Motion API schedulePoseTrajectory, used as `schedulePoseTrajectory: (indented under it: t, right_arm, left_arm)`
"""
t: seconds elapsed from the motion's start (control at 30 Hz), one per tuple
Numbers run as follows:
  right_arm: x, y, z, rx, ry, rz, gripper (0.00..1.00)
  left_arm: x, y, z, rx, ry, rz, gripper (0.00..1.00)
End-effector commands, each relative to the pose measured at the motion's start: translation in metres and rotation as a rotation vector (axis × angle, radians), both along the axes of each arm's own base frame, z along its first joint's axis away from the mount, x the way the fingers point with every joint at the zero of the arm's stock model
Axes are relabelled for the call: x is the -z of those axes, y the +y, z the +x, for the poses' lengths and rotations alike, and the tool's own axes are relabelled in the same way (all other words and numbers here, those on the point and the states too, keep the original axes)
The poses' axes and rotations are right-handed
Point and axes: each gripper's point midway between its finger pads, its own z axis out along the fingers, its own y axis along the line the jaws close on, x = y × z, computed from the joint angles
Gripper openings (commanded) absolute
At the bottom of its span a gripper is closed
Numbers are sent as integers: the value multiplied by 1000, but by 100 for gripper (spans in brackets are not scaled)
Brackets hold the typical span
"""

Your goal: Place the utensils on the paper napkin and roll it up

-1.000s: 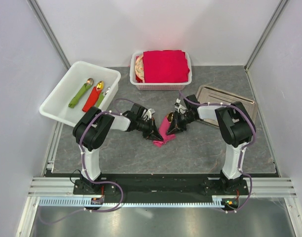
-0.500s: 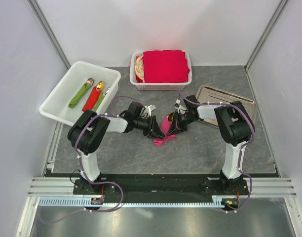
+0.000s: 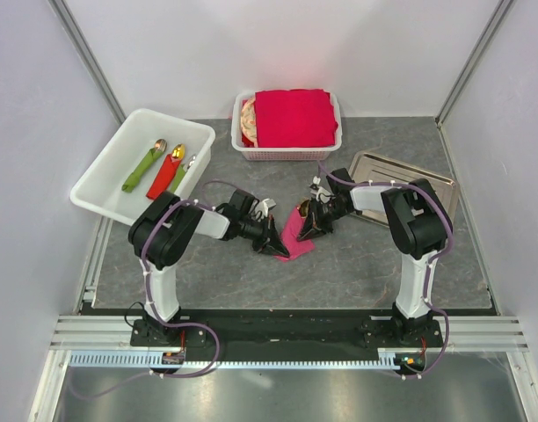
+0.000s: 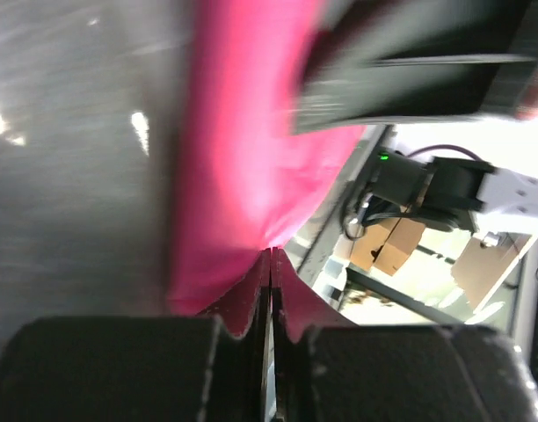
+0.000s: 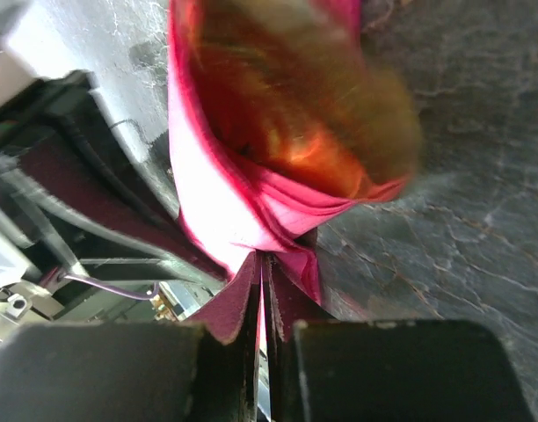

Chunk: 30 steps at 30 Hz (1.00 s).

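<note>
The magenta paper napkin (image 3: 294, 232) lies bunched mid-table between both arms, wrapped around the gold utensils (image 3: 303, 209), of which only a spoon bowl shows at its far end. In the right wrist view the napkin (image 5: 218, 211) folds round the blurred gold bowl (image 5: 295, 97). My right gripper (image 5: 262, 260) is shut on a fold of it, near the bowl end (image 3: 308, 227). My left gripper (image 4: 270, 255) is shut on the napkin's (image 4: 243, 158) near edge, at the bundle's lower end (image 3: 281, 249). The rest of the utensils are hidden inside the paper.
A white bin (image 3: 111, 176) at the left holds spoons in green and red napkin bundles. A white basket (image 3: 332, 141) at the back carries a thick stack of red napkins. A metal tray (image 3: 410, 180) lies behind the right arm, partly under it.
My left gripper opened briefly, slid toward the napkin's near end and shut again there. The right gripper stayed pinched on the napkin, hardly moving.
</note>
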Motion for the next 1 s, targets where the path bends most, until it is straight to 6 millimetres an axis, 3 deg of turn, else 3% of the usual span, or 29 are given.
schedulePoseTrajectory:
  t: [0.0, 0.2, 0.3, 0.33, 0.43, 0.53, 0.63, 0.83, 0.97]
  right_arm:
    - [36, -20, 9, 7, -46, -157, 9]
    - [39, -20, 13, 3, -53, -168, 8]
    - [40, -21, 15, -10, -72, -176, 8]
    - [40, -22, 15, -14, -77, -177, 8]
    - [41, -22, 15, -20, -78, -180, 8]
    - [42, -23, 13, -25, -76, -181, 7]
    - [42, -23, 14, -28, -81, -182, 7]
    - [44, -25, 17, -36, -94, -200, 7]
    - [44, -24, 21, -44, -98, -198, 6]
  left_arm:
    - [33, 12, -8, 1, 69, 104, 3]
    - [32, 9, -4, 0, 50, 127, 2]
    - [4, 1, 0, 26, -49, 44, 3]
    - [-18, -5, 6, 36, -122, -27, 3]
    - [-35, -8, 7, 59, -180, -70, 4]
    - [-37, -9, 8, 72, -179, -73, 4]
    - [-23, -6, 4, 44, -107, -34, 4]
    - [32, 6, -15, 2, 68, 113, 2]
    - [36, -7, -12, 32, 61, 140, 2]
